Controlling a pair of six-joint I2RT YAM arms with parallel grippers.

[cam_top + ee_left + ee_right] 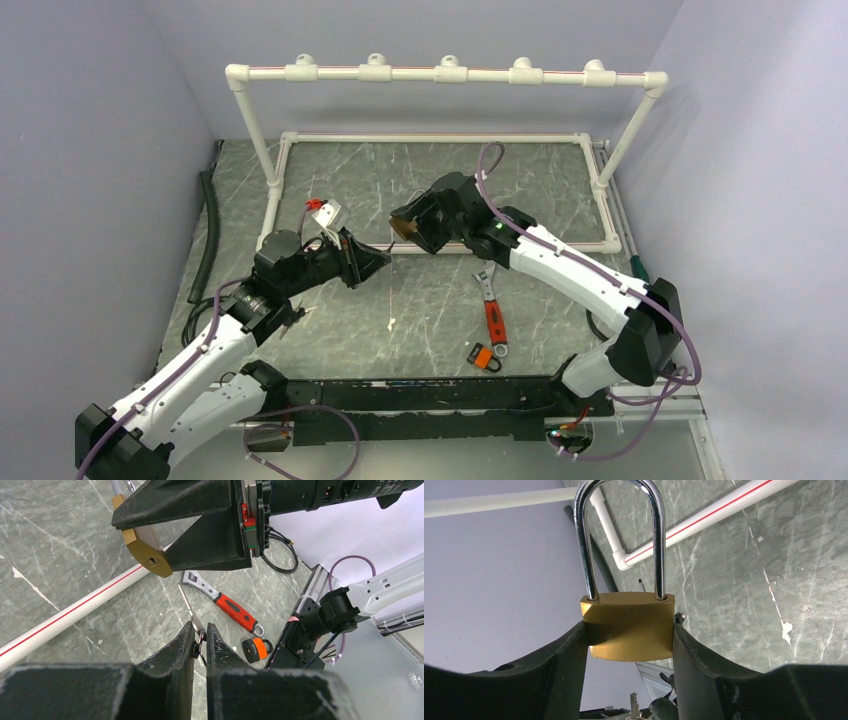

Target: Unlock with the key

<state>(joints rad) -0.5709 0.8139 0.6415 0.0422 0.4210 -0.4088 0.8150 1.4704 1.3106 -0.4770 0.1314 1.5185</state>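
Pinching the key [189, 607] by its head, our left gripper [200, 634] sits nearly closed at the lower middle of the left wrist view. The blade pokes out past the fingertips toward the upper left, free to lead into a lock. Above it in that view, our right gripper [630, 645] clamps the brass padlock [626, 620] by its flat sides. This leaves the shackle clear at the top of the right wrist view and turns the keyhole [153, 560] on the bottom face toward the key. Blade tip and keyhole are near but apart, and we judge the insertion not yet begun. The key seems to need some turning to line up with the slot. Further out on the table lie an adjustable wrench [225, 605] and a small orange padlock [254, 648] at centre right, both untouched, with a white pipe [75, 612] crossing at left.
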